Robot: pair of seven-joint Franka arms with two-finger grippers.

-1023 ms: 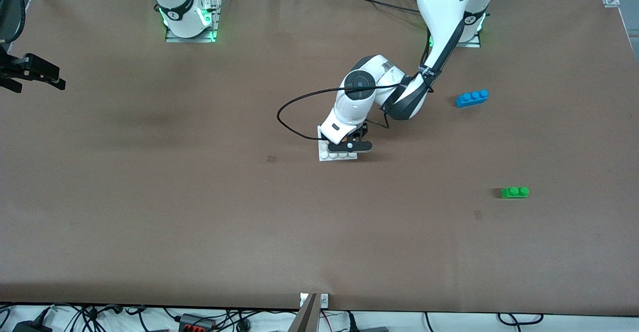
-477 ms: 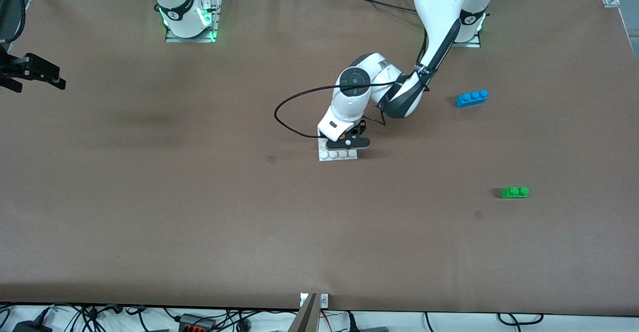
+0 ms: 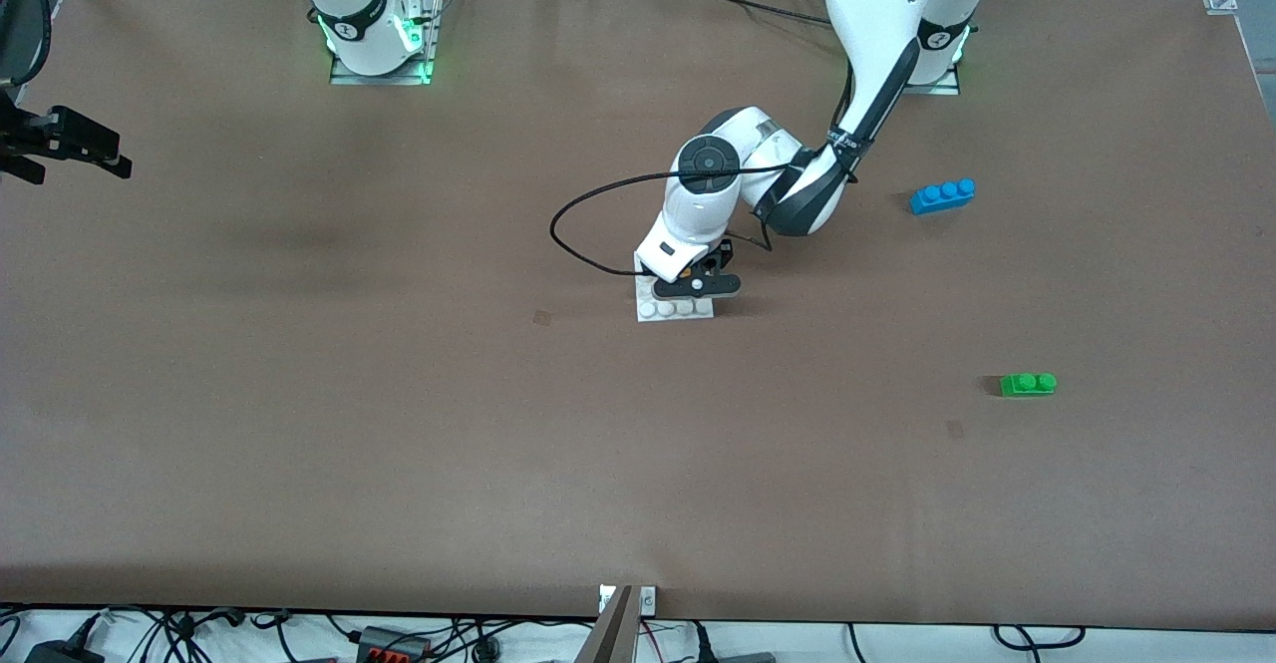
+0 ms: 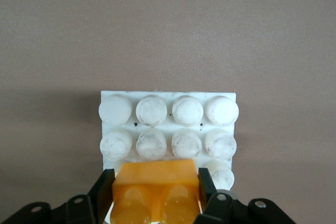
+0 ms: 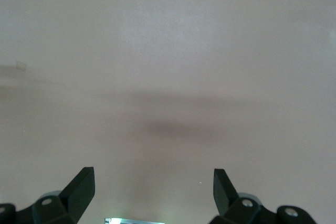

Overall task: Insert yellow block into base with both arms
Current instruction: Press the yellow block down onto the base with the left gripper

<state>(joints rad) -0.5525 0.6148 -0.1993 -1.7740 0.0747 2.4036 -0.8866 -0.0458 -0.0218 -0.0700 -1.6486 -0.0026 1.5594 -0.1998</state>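
Brown table (image 3: 399, 394): one base (image 4: 168, 116), one yellow block (image 4: 156, 190) in left claw (image 4: 156, 195).

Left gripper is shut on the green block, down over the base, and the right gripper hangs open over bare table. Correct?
Not quite. The left gripper is shut on the yellow block, not the green one, as the left wrist view shows; the green block lies untouched on the table. The rest holds: it is down over the base, and the right gripper hangs open over bare table.
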